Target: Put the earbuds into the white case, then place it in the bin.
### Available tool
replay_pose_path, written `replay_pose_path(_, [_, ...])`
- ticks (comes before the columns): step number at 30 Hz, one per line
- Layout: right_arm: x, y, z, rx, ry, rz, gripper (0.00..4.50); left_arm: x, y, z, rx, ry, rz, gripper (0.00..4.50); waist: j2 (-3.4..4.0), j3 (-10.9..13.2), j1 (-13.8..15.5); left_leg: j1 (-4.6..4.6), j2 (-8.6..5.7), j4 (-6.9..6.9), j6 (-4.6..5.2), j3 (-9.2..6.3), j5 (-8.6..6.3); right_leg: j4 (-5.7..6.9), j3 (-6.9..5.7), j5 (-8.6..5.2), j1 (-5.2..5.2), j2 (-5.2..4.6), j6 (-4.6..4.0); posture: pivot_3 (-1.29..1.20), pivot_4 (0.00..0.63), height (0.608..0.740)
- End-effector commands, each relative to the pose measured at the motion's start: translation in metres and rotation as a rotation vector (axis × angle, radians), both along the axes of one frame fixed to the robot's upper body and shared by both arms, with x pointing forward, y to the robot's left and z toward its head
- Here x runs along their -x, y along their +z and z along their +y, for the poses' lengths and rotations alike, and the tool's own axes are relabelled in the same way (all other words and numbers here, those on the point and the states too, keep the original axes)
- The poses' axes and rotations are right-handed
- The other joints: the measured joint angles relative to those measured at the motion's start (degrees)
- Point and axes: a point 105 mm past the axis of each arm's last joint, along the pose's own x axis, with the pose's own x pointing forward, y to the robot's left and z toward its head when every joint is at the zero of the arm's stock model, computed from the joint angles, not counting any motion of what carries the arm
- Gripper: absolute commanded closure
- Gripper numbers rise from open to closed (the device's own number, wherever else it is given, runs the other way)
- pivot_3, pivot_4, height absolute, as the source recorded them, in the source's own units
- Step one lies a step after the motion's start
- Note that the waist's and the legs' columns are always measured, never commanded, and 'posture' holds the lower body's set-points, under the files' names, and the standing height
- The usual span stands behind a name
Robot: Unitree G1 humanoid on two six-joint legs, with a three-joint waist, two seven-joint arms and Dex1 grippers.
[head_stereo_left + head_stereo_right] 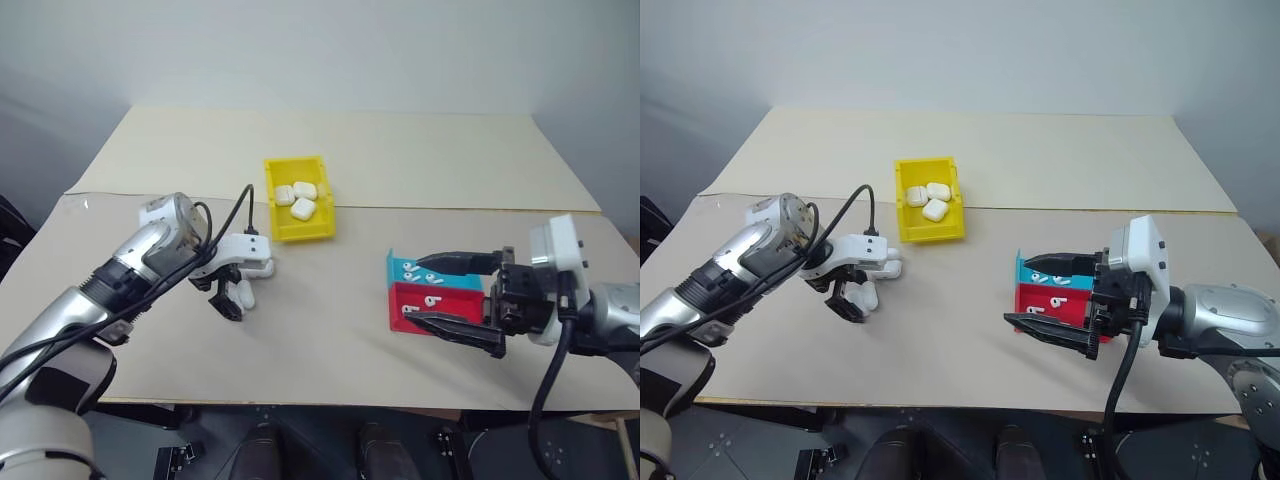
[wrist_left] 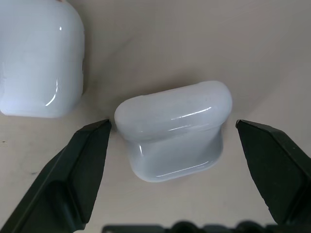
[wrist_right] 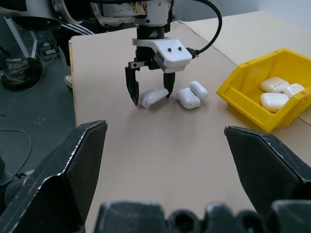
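My left gripper point(image 1: 232, 300) points down at the table, open, its two fingers straddling a closed white case point(image 2: 172, 131) lying on its side. The fingers do not touch it. One more white case lies right beside it. The yellow bin point(image 1: 300, 231) stands just beyond, with three white cases inside. At the right, earbuds point(image 1: 432, 278) lie in a blue tray and more earbuds point(image 1: 430, 299) in a red tray. My right gripper point(image 1: 416, 291) hangs level and open, one finger over each tray, holding nothing.
The blue tray point(image 1: 400, 270) sits just behind the red tray point(image 1: 402, 302) on the table's right side. The tan tabletop point(image 1: 420, 160) has a seam running across it under the bin. A black cable point(image 1: 240, 205) loops off my left wrist.
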Motion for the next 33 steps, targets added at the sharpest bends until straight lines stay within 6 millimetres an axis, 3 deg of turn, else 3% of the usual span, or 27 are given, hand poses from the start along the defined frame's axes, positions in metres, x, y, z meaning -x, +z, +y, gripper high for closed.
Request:
replay_pose_path(1, [0.006, 0.009, 0.001, 0.003, 0.008, -0.046, 0.00, -0.002, -0.010, 0.012, -0.072, 0.055, -0.002, 0.02, 0.00, 0.0, 0.0, 0.02, 0.00, 0.00, 0.00, 0.00, 0.00, 0.03, 0.01, 0.00, 0.01, 0.00, 0.00, 0.00, 0.150, 0.740])
replay_pose_path(8, [0.006, 0.009, 0.002, -0.002, 0.011, -0.040, 0.00, 0.003, 0.000, 0.006, -0.020, 0.043, -0.002, 0.02, 0.02, 0.0, -0.3, 0.07, 0.00, 0.01, 0.00, -0.02, 0.02, 0.14, 0.02, 0.01, 0.00, 0.02, -0.02, 0.00, 0.150, 0.740])
replay_pose_path(19, [0.005, 0.007, 0.004, -0.012, 0.020, -0.038, 0.00, 0.011, 0.007, 0.016, -0.039, 0.080, -0.026, 0.02, 0.02, 0.0, -0.7, -0.02, 0.00, -0.01, 0.01, -0.04, 0.01, 0.07, 0.01, 0.01, -0.07, 0.02, -0.01, 0.00, 0.150, 0.740])
replay_pose_path(33, [0.003, 0.008, 0.006, -0.016, 0.021, -0.048, 0.00, 0.000, 0.001, 0.012, -0.032, 0.150, -0.042, 0.02, 0.03, 0.0, 0.3, 0.01, -0.01, 0.05, 0.01, -0.05, 0.02, 0.10, -0.01, 0.01, 0.00, 0.00, -0.01, 0.00, 0.150, 0.740])
